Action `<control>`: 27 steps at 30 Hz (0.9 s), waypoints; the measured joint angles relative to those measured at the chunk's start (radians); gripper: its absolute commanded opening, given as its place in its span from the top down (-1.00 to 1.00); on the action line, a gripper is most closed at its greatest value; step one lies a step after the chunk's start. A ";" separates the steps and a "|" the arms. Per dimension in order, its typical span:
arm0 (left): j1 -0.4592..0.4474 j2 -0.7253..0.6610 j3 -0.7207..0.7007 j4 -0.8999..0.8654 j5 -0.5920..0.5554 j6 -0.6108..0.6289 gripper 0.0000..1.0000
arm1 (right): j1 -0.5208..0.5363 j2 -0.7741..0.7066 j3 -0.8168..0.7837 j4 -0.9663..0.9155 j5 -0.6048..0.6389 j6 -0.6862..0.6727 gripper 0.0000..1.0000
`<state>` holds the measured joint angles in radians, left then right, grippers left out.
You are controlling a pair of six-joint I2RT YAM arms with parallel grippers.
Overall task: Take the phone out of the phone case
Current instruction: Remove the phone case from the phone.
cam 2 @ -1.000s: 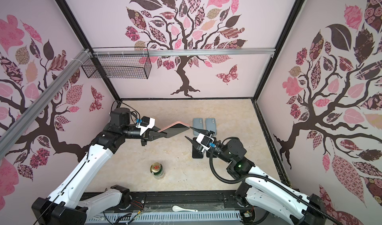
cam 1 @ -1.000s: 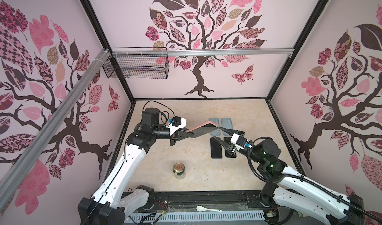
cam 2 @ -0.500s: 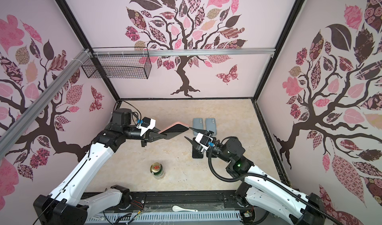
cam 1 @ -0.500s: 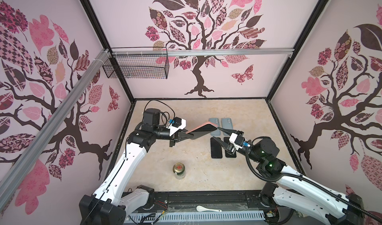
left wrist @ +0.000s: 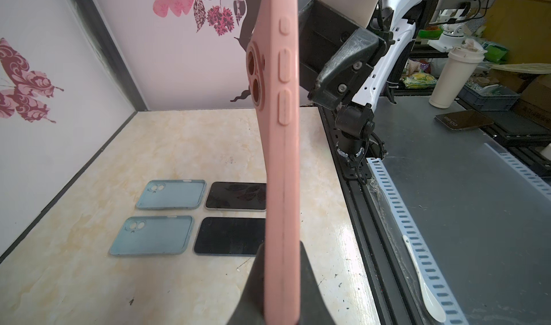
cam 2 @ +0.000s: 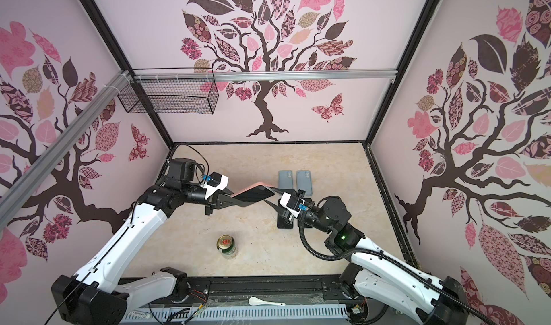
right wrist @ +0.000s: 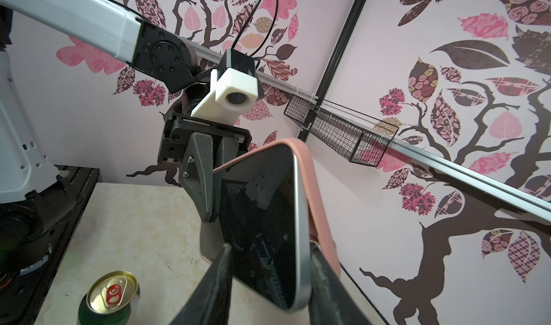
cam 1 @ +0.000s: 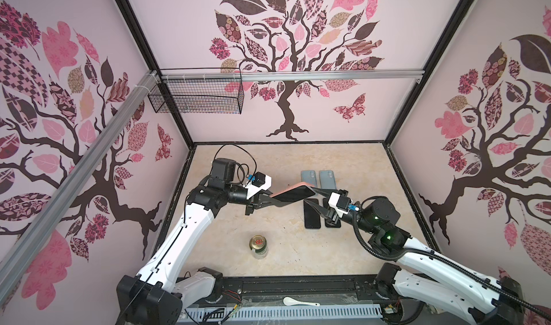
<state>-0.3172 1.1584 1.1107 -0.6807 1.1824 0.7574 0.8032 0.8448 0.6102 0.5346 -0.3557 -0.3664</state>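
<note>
A black wire basket (cam 1: 196, 96) of thin mesh hangs on the wall rail. On the beige, marble-patterned tabletop (cam 1: 238, 165) a round can (cam 1: 258, 246) with a shiny golden lid stands upright near the front edge.

The left end effector (cam 1: 272, 200) is closed on the phone case (left wrist: 280, 159) and holds it in the air above the tabletop. Its dark wedge-shaped fingers (left wrist: 253, 293) clamp one end of it. The phone case is matte pink with rounded corners, raised side buttons and round camera openings. The phone (right wrist: 268, 219), a flat slab of glossy black glass in a silver metal frame, sits in the case. Along the free short end the pink rim stands away from the frame.

On the tabletop lie two flat grey-blue cases (left wrist: 152, 235) side by side, and beside them two dark phones (left wrist: 229, 235), glass up.

The pointed black fingers (right wrist: 208, 293) of the right end effector (right wrist: 269, 249) stand on both sides of the phone's free end, with one tip clear of the glass. They do not clamp it.
</note>
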 measured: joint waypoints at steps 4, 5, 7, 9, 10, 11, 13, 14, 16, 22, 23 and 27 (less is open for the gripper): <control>0.005 -0.031 -0.032 0.142 0.058 -0.110 1.00 | -0.013 0.008 0.058 -0.006 -0.074 0.039 0.35; 0.005 -0.043 -0.046 0.189 0.073 -0.142 1.00 | -0.014 0.013 0.072 -0.004 -0.094 0.051 0.38; 0.004 -0.066 -0.066 0.266 0.101 -0.198 1.00 | -0.014 0.024 0.102 0.005 -0.137 0.077 0.43; 0.002 -0.078 -0.068 0.318 0.122 -0.235 1.00 | -0.014 0.039 0.133 0.017 -0.179 0.100 0.45; 0.002 -0.081 -0.068 0.337 0.131 -0.246 1.00 | -0.014 0.047 0.146 0.021 -0.198 0.107 0.46; 0.000 -0.082 -0.068 0.353 0.140 -0.257 1.00 | -0.014 0.055 0.160 0.022 -0.216 0.111 0.47; -0.008 -0.082 -0.068 0.375 0.147 -0.269 1.00 | -0.014 0.075 0.183 0.014 -0.245 0.116 0.48; -0.013 -0.082 -0.068 0.382 0.146 -0.275 1.00 | -0.014 0.085 0.191 0.008 -0.257 0.115 0.48; -0.016 -0.082 -0.068 0.389 0.146 -0.282 1.00 | -0.014 0.098 0.203 -0.002 -0.271 0.111 0.53; -0.031 -0.080 -0.068 0.413 0.146 -0.282 1.00 | -0.014 0.100 0.208 -0.002 -0.293 0.129 0.72; -0.031 -0.080 -0.068 0.424 0.145 -0.282 1.00 | -0.014 0.100 0.208 0.002 -0.291 0.139 0.77; -0.034 -0.080 -0.076 0.473 0.142 -0.306 1.00 | -0.015 0.099 0.208 0.017 -0.290 0.158 0.98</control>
<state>-0.3508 1.0779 1.0344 -0.2081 1.3247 0.4515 0.7883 0.9440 0.8181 0.5514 -0.6460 -0.2085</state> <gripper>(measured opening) 0.118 0.158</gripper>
